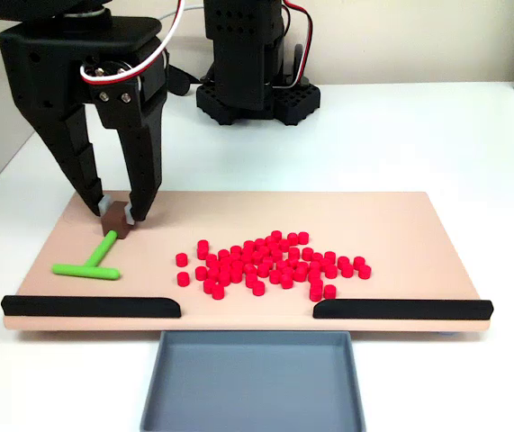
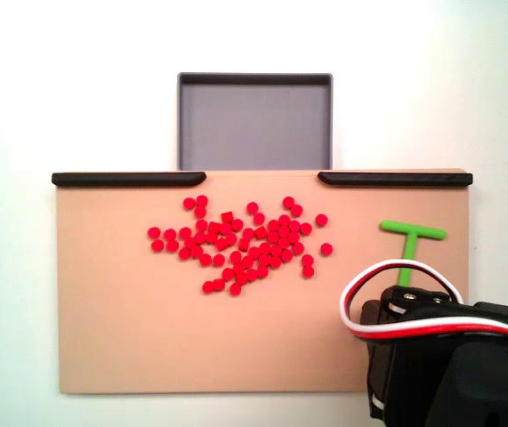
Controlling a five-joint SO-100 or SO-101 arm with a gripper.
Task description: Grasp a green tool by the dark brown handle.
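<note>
The green tool lies flat on the tan board at its left in a fixed view. Its crossbar is toward the front and its stem runs back to the dark brown handle. My gripper comes down from above, its two black fingers pressed against either side of the handle, which still rests on the board. In the top-down fixed view the green tool shows at the right. There its handle is hidden under my arm.
A heap of red cylinders covers the board's middle. Two black bars line the front edge with a gap between them. A grey tray sits below that gap, and the arm's base stands behind the board.
</note>
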